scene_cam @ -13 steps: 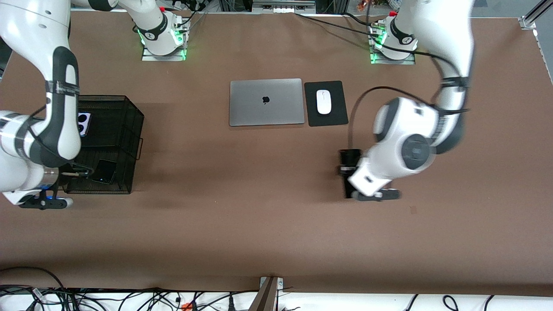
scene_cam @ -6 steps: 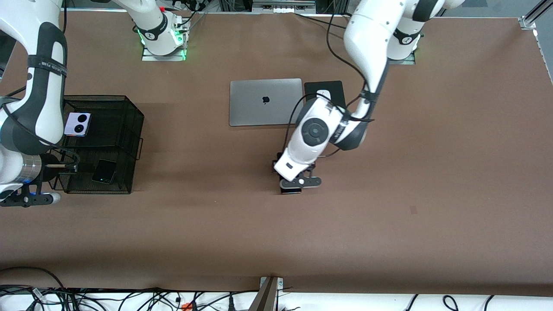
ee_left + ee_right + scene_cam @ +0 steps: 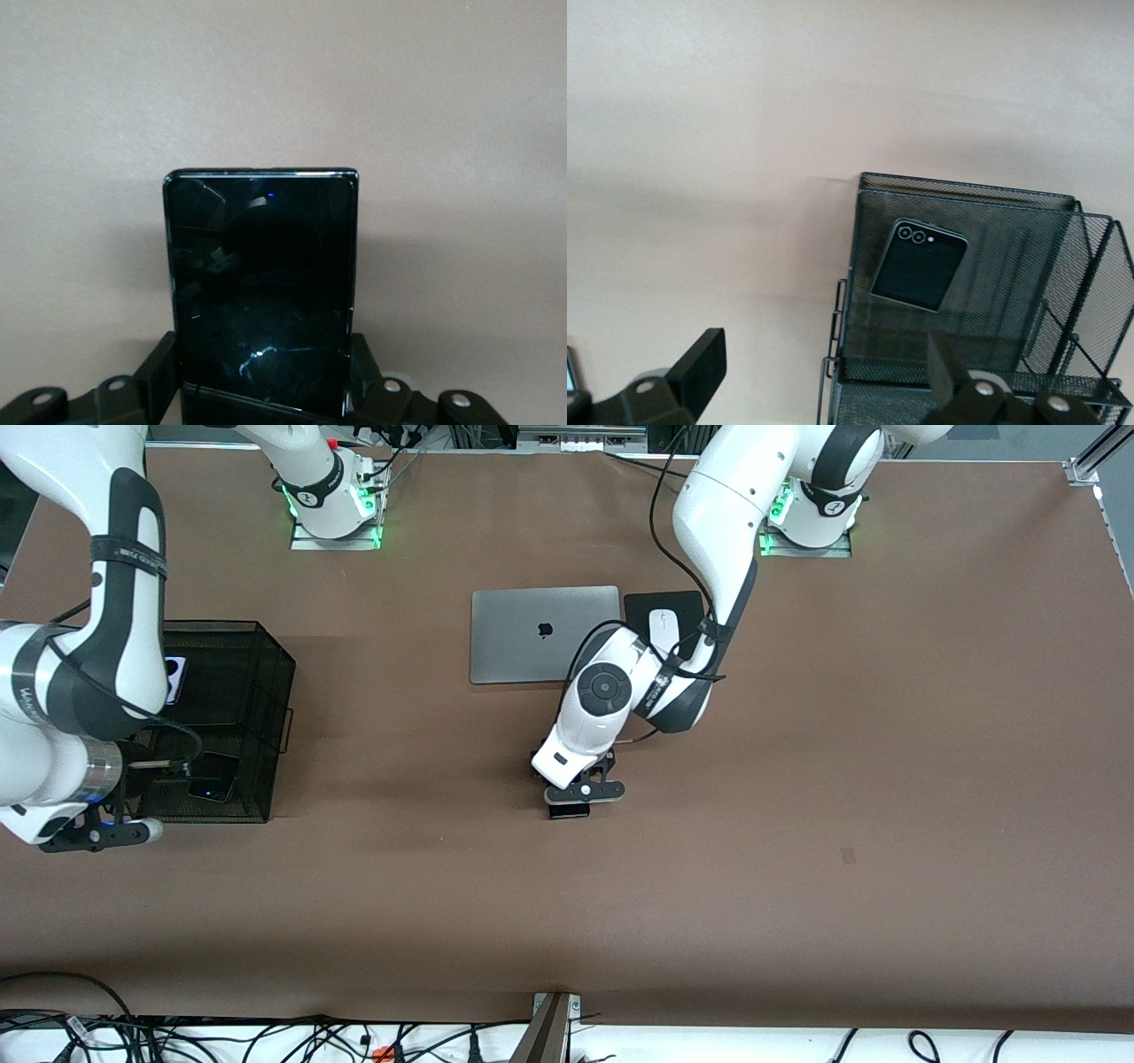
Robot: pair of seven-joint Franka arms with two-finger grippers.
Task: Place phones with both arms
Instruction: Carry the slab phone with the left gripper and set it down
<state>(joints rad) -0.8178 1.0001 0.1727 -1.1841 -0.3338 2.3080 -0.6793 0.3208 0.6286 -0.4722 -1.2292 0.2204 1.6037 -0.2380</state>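
Observation:
My left gripper (image 3: 263, 394) is shut on the long black slab phone (image 3: 261, 283), one finger on each long edge. In the front view that gripper (image 3: 576, 788) holds the slab (image 3: 568, 811) over bare table beside the laptop. The small squarish black phone (image 3: 213, 784) lies in the black mesh basket (image 3: 266, 691) and also shows in the right wrist view (image 3: 919, 264). The white-lilac phone (image 3: 175, 673) lies in the basket farther from the camera, mostly hidden by the right arm. My right gripper (image 3: 824, 372) is open and empty over the basket's edge.
A closed grey laptop (image 3: 532, 633) lies at mid-table. A white mouse (image 3: 661, 627) on a black pad (image 3: 660, 602) sits beside it, partly under the left arm. The basket (image 3: 1063, 266) stands at the right arm's end of the table.
My left arm has swung from its own end of the table toward the middle, carrying the slab phone. The right arm has shifted a little and now covers most of the white-lilac phone.

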